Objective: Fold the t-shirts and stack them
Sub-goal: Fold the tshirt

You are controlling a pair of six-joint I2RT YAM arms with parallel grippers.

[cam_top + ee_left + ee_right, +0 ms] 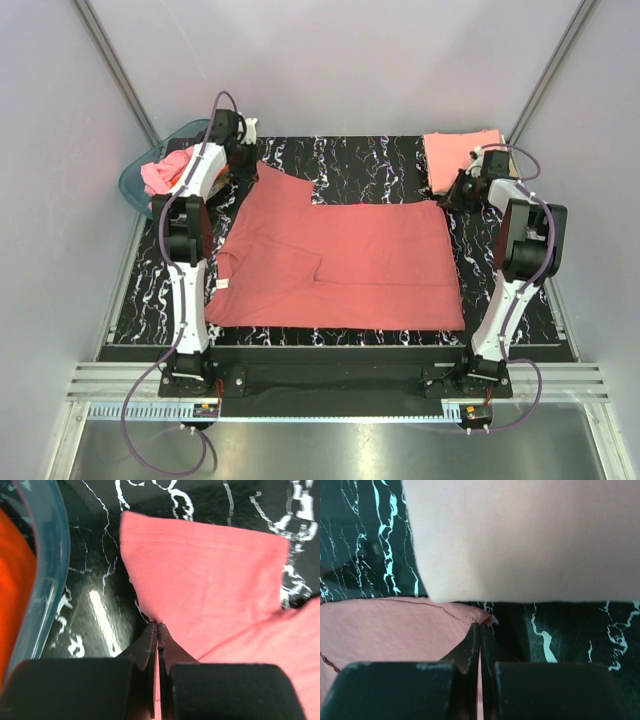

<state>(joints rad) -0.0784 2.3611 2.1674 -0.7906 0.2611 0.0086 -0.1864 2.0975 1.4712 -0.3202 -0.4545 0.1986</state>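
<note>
Red tee (pixel 340 265): spread flat across the middle of the black marbled worktop (pixel 380 155), neck at the left, hem at the right, small white label (pixel 222 284) by the collar.
Left gripper (pixel 158 626): clamped tight on the edge of the far sleeve, cloth caught between the fingers, near the tub (pixel 135 190).
Right gripper (pixel 480 626): pinched together on the far hem corner, stitched edge nipped at the tips.
Salmon tee (pixel 462 155): folded, at the far right corner of the worktop, near the right gripper, apart from the red tee.
Tub: translucent teal, at the far left corner, partly behind the left arm.
Pink tee (pixel 160 175): bunched inside the tub.
Orange tee (pixel 12 590): also inside the tub, bright against the wall in the left wrist view.
</note>
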